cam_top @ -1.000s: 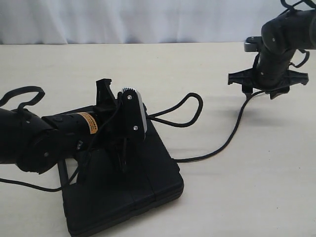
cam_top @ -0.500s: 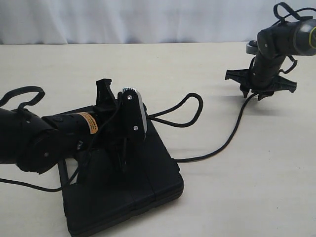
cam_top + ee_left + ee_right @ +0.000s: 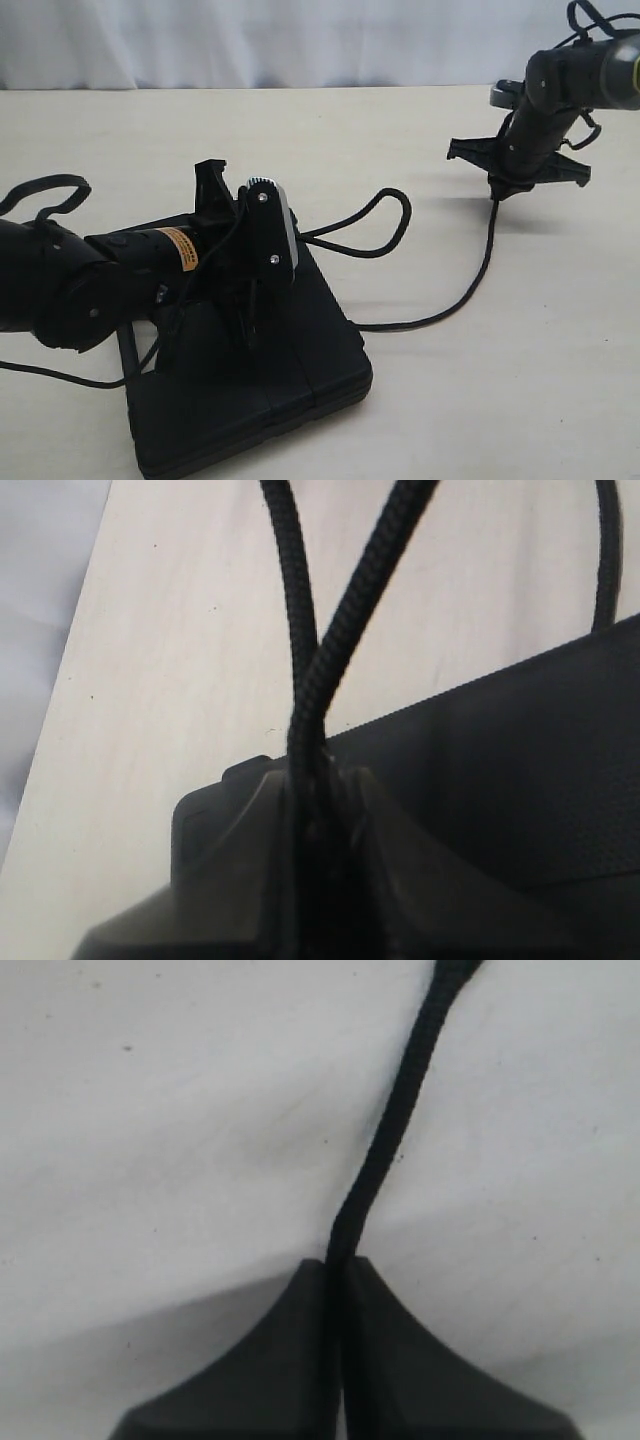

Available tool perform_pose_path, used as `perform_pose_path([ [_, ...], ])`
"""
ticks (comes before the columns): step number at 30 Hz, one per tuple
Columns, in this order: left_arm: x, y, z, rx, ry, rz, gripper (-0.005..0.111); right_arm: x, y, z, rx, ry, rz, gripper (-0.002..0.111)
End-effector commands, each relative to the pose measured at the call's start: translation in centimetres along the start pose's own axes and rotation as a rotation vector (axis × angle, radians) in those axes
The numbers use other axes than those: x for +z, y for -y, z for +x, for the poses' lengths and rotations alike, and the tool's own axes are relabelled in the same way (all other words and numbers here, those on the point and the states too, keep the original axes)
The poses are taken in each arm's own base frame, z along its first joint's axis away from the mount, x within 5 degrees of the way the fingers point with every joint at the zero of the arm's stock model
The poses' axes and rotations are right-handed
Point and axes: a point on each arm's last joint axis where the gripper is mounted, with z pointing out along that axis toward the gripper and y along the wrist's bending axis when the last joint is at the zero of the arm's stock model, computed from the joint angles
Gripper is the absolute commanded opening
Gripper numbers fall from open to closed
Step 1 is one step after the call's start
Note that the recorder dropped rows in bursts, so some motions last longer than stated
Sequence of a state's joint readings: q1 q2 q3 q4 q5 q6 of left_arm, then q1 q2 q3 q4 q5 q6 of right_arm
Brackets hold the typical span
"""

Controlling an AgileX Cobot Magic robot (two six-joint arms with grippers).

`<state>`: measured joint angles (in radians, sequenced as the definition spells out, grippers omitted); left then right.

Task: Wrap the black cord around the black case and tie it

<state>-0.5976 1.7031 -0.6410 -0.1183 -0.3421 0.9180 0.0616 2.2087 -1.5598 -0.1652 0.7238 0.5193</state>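
The black case [image 3: 290, 390] lies flat at the front left of the table, its dark lid [image 3: 540, 780] also filling part of the left wrist view. Over the case, my left gripper [image 3: 290, 240] is shut on the black cord [image 3: 310, 670], pinching two strands that cross just beyond the fingertips. From there the black cord [image 3: 385, 215] loops out on the table and another run [image 3: 470, 285] curves from the case's right edge up to my right gripper [image 3: 500, 190]. That gripper hangs at the far right, shut on a single strand [image 3: 385, 1150].
Pale wooden tabletop [image 3: 420, 130] stretches behind and between the arms. A white curtain [image 3: 250, 40] backs the far edge. A thin black cable [image 3: 40, 190] arcs by the left arm at the left edge.
My right gripper has come down and drifted back and slightly left, drawing its cord strand straighter and steeper. The left arm, the case and the loop have stayed put.
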Motion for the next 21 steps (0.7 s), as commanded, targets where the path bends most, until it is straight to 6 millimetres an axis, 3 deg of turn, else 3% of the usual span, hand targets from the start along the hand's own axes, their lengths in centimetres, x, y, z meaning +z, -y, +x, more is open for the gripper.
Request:
perform_pose_path([
  [1,-0.1,-0.2,-0.3,-0.037,0.014,-0.027,0.0,-3.1,1.1,0.8,-0.076,0.077,-0.069,0.004],
  [5,-0.1,-0.2,-0.3,-0.089,0.016,-0.03,0.0,-5.6,2.7,3.9,-0.256,0.208,-0.133,0.004],
  [10,-0.1,-0.3,-0.5,-0.227,0.041,-0.038,0.0,-8.8,3.6,9.5,-0.419,0.384,-0.197,0.004],
  [15,-0.1,0.0,-0.9,-0.262,0.081,0.012,0.0,-12.1,2.8,14.8,-0.659,0.605,-0.226,0.004],
  [21,-0.2,-0.4,-0.5,-0.317,0.167,0.119,0.0,-14.0,1.9,19.3,-0.864,0.658,-0.281,0.004],
])
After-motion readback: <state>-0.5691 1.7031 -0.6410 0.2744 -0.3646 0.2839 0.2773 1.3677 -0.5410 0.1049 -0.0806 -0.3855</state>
